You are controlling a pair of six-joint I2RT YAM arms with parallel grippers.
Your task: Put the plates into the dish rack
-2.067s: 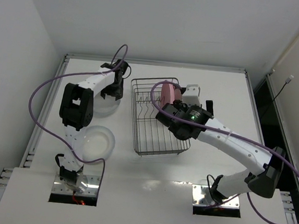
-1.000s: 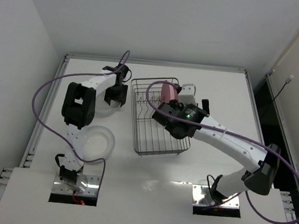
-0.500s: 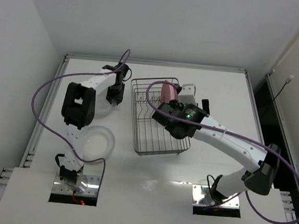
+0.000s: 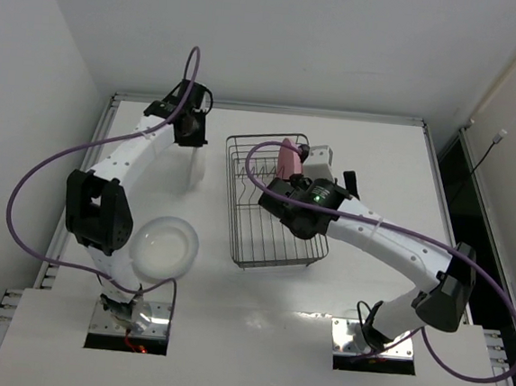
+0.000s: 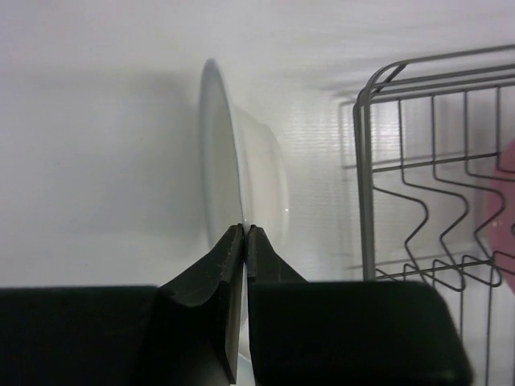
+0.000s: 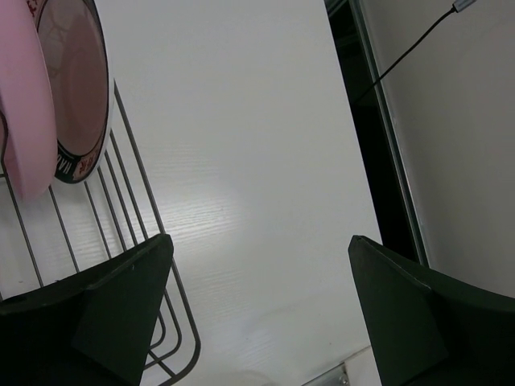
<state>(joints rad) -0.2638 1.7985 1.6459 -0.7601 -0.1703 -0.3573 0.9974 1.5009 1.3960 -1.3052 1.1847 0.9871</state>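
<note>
Currently left pincer (image 5: 244, 229) is clamped on the rim of a translucent plate (image 5: 221, 145), held on edge beside the dish rack (image 5: 359, 177). Right pincer (image 6: 259, 241) is spread wide, holding nothing. Pink plate (image 6: 24, 96) and patterned-rim plate (image 6: 76, 96) stand in the rack. Second translucent plate (image 4: 165, 245) lies flat on the tabletop (image 4: 380, 140).

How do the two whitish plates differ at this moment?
The held plate stands on edge, its rim pinched in the left gripper; the flat plate lies on the table, untouched. The held plate is beside the rack; the flat plate is toward the table's near edge. Both are translucent whitish and outside the rack.
</note>
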